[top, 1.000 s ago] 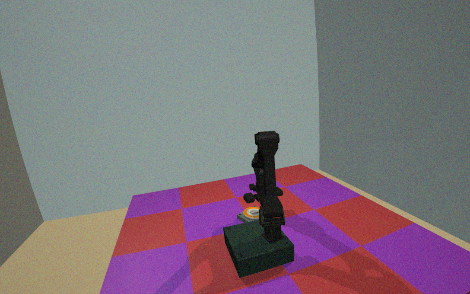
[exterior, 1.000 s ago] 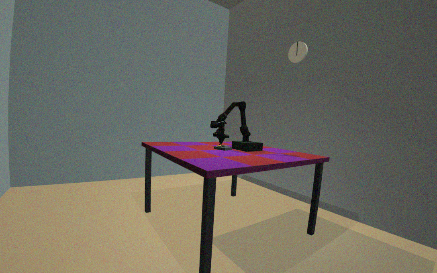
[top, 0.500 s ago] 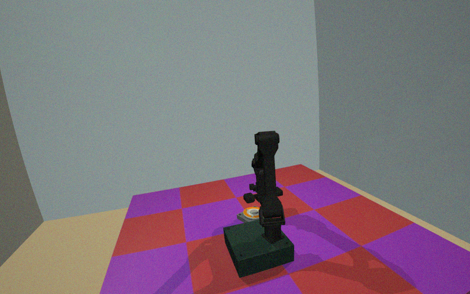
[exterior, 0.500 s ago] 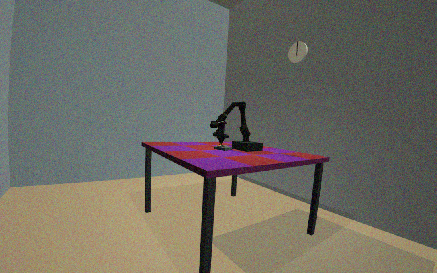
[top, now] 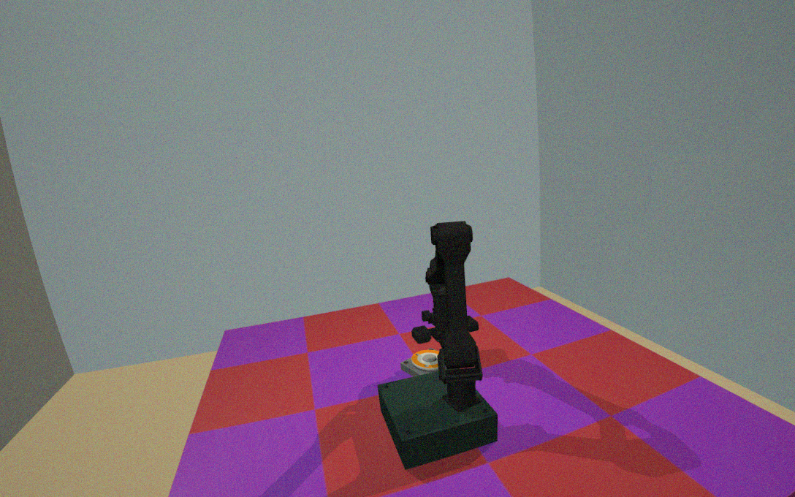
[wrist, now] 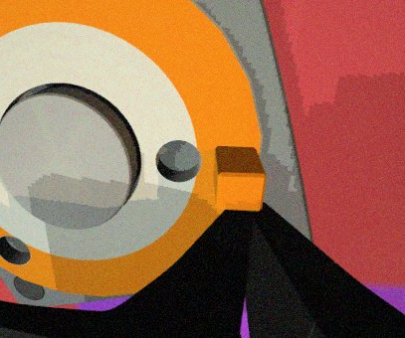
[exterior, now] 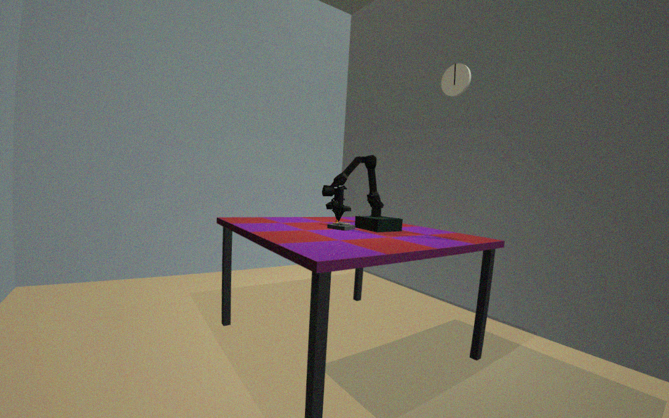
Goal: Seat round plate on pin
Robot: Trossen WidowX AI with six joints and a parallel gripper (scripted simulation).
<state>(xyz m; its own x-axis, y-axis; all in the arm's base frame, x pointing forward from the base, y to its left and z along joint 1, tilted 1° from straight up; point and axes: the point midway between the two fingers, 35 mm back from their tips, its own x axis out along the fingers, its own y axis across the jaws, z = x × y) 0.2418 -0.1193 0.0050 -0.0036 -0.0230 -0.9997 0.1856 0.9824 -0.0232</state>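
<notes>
The round plate [top: 415, 361] [wrist: 221, 84], orange with a cream inner ring, sits around the grey post [wrist: 62, 154] on the grey base [exterior: 340, 227] [wrist: 275, 94]. Its orange tab [wrist: 241, 191] points right in the wrist view. The hole [wrist: 178, 160] beside the tab shows grey inside; I cannot tell whether the pin is in it. Whether the plate lies flat is also unclear. My gripper [exterior: 337, 221] [wrist: 246, 216] is shut and empty, its tips at the tab's lower side in the wrist view, touching or nearly so. In the top view the arm hides the tips.
The arm's dark green base block [top: 438, 419] [exterior: 377, 224] stands close beside the plate's base. Both stand on a red and purple checkered table [top: 246, 463] [exterior: 326, 252]. Other holes [wrist: 13, 250] show in the plate's orange rim.
</notes>
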